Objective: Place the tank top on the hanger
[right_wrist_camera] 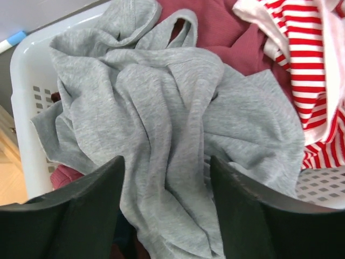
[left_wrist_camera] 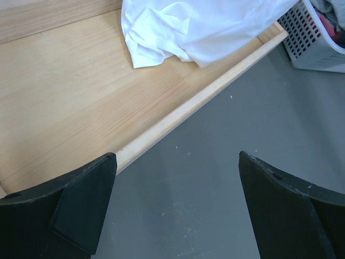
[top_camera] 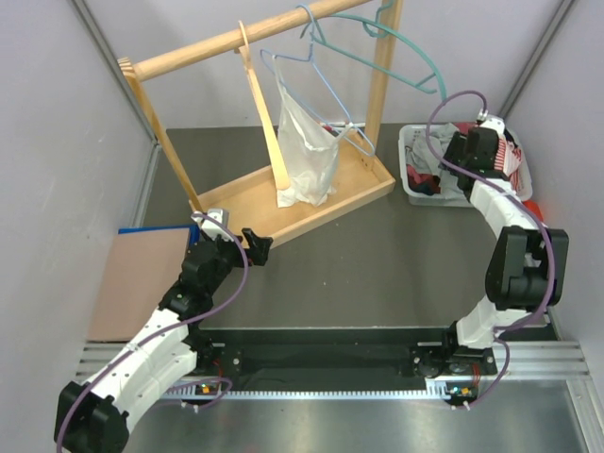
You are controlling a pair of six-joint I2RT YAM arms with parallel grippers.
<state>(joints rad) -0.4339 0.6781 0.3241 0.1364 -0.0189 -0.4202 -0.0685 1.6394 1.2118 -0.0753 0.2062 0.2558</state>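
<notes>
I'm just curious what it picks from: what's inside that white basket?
In the basket, a grey tank top lies on top, over a dark red garment, beside a red-and-white striped cloth. Anything beneath them is covered.

high overview, close wrist views, basket shared

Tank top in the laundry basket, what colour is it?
The tank top is plain light grey, best seen in the right wrist view.

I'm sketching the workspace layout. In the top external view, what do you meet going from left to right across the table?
brown board → left gripper → white garment → white laundry basket
</notes>
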